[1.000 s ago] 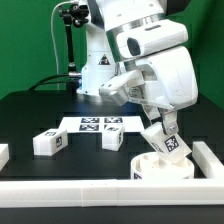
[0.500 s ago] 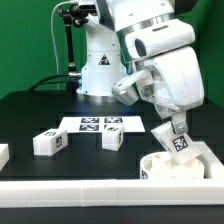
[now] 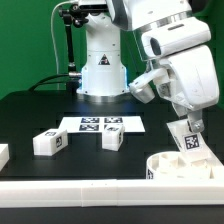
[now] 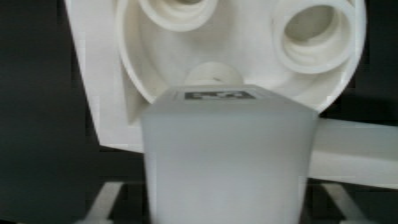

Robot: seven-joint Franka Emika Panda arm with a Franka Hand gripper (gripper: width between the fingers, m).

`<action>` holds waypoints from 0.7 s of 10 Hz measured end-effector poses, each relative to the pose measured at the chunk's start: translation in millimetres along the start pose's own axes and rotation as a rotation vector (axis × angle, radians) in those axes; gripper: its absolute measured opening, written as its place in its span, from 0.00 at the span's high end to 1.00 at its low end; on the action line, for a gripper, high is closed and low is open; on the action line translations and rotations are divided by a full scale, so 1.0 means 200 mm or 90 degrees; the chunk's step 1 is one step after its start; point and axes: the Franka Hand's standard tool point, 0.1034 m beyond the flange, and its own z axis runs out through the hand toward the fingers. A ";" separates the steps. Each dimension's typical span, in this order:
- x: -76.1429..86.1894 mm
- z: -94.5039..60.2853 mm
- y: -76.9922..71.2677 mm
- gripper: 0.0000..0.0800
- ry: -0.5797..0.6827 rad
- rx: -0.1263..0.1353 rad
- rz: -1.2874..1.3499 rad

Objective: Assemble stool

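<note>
The round white seat (image 3: 181,167) lies at the front of the table on the exterior view's right, against the white rim, holes up. My gripper (image 3: 187,130) is shut on a white block leg (image 3: 190,142) with a tag, held tilted just above the seat. In the wrist view the leg (image 4: 228,150) fills the middle, its tagged end close to the seat (image 4: 134,80) and its round sockets. Two more tagged legs lie on the black table, one (image 3: 48,142) at the left and one (image 3: 114,139) near the middle.
The marker board (image 3: 102,124) lies flat behind the two loose legs. A white rim (image 3: 70,190) runs along the table's front and continues on the right side (image 3: 213,152). A white piece (image 3: 3,154) shows at the left edge. The robot base (image 3: 98,70) stands at the back.
My gripper has moved toward the exterior view's right with the leg in it. The seat has slid right with it along the front rim.
</note>
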 end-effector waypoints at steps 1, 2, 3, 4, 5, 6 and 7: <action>0.01 0.00 0.00 0.57 0.000 0.000 -0.001; 0.02 0.01 0.00 0.57 0.001 0.001 0.000; 0.04 0.01 0.00 0.57 0.002 0.001 0.001; 0.06 0.02 0.01 0.57 0.004 0.002 0.004; 0.07 0.03 0.02 0.57 0.006 0.001 0.004; 0.08 0.03 0.02 0.57 0.007 0.000 0.003; 0.08 0.03 0.03 0.57 0.007 0.001 0.004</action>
